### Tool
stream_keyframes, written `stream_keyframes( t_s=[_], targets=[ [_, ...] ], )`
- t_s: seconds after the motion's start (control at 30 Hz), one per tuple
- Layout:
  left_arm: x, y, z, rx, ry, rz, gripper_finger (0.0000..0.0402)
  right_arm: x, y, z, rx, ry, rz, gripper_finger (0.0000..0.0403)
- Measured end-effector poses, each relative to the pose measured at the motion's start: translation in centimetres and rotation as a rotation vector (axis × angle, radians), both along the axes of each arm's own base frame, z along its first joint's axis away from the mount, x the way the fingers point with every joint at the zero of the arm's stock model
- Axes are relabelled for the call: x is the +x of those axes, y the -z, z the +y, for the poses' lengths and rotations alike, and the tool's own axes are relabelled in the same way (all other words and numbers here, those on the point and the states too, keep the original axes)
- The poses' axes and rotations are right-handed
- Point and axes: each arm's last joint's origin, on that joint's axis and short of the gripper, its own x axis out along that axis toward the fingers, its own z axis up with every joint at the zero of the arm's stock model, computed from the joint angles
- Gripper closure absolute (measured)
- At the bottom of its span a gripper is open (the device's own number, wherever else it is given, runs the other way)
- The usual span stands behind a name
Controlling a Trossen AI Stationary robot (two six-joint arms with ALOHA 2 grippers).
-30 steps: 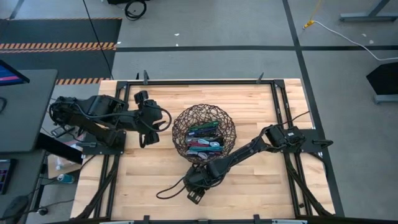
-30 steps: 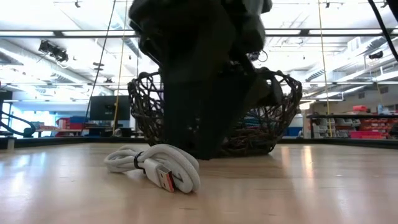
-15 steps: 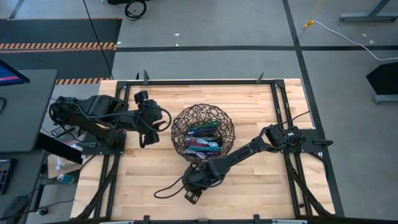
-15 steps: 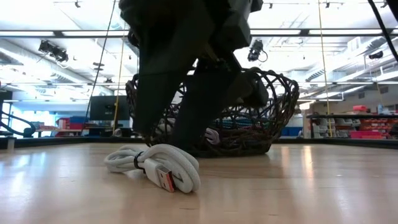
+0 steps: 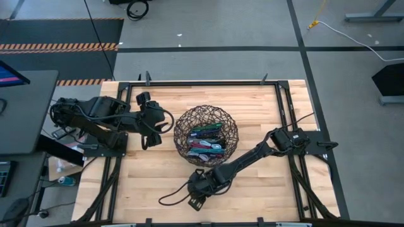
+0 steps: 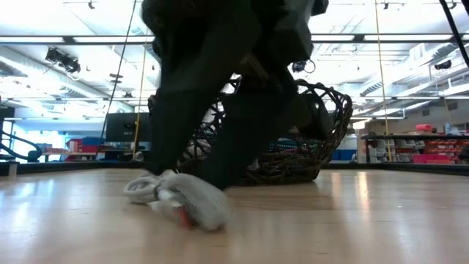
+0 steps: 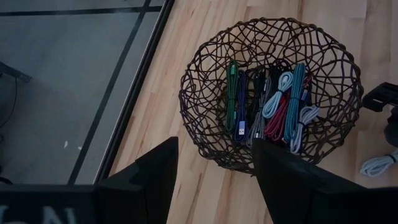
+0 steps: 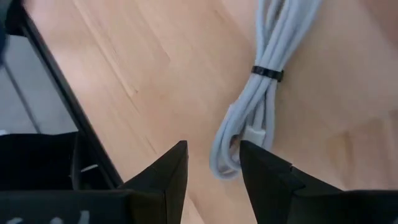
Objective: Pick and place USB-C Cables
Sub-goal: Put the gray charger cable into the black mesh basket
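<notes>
One silvery light-blue USB-C cable bundle (image 8: 267,93), bound by a black tie, lies on the table near its near edge, in front of the basket (image 6: 176,199). My right gripper (image 8: 214,168) is open and low over it, fingers either side of its looped plug end. In the high view the right gripper (image 5: 194,197) hides that bundle. Several coloured cables (image 7: 267,106) lie in a dark wire basket (image 5: 180,126) at the table's middle. My left gripper (image 7: 214,174) waits open, left of the basket (image 5: 165,121). My right gripper comes at the light-blue bundle's looped plug end (image 8: 231,149) from above, slanting, with that end between its open fingers. One finger (image 8: 261,171) stands right against the loop, but I cannot tell whether it touches. The bundle lies on the table.
The wire basket (image 6: 322,139) stands just behind the right gripper. A dark cord loop (image 5: 169,197) sticks out from the right gripper above the wood. Black frame rails (image 5: 284,113) run along the table's edges. Bare wood lies right of the bundle, toward the near edge.
My right gripper has moved a little toward the near edge over the light-blue bundle, its fingers now straddling it. In the low view the bundle, sharp and still before, now shows blurred and shifted under the fingers.
</notes>
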Motion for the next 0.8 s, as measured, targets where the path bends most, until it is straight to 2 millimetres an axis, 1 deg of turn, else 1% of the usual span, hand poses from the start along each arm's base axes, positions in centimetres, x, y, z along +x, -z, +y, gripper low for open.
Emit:
stream_keyframes(
  t_s=[0.1, 0.2, 0.27, 0.3, 0.37, 0.47, 0.5, 0.7, 0.8],
  targets=[
    [0.0, 0.0, -0.1, 0.0, 0.006, 0.0, 0.0191, -0.1, 0.7, 0.2, 0.029, 0.004, -0.018, 0.0249],
    [-0.1, 0.0, -0.4, -0.001, 0.016, -0.003, 0.0191, -0.2, 0.9, 0.1, 0.031, 0.003, -0.008, 0.0251],
    [-0.1, 0.0, -0.4, -0.001, 0.017, -0.003, 0.0191, -0.2, 0.9, 0.1, 0.032, 0.008, -0.002, 0.026],
    [-0.1, 0.0, -0.4, -0.001, 0.017, -0.003, 0.0191, -0.2, 0.9, 0.0, 0.033, 0.011, 0.001, 0.0271],
    [-0.1, 0.0, -0.4, -0.001, 0.017, -0.004, 0.0191, -0.2, 0.9, 0.0, 0.032, 0.011, 0.005, 0.0306],
    [-0.1, 0.0, -0.4, -0.001, 0.016, -0.005, 0.0191, -0.1, 0.8, 0.1, 0.031, -0.008, -0.017, 0.0377],
    [-0.1, 0.0, -0.4, -0.001, 0.016, -0.005, 0.0191, -0.1, 0.8, 0.1, 0.031, -0.013, -0.021, 0.0385],
    [-0.1, 0.0, -0.4, -0.001, 0.016, -0.005, 0.0191, 0.2, 0.3, 0.5, 0.076, -0.022, -0.068, 0.039],
    [-0.1, 0.0, -0.4, -0.001, 0.016, -0.005, 0.0191, 0.2, -1.1, 0.5, 0.08, -0.046, -0.115, 0.039]
  ],
)
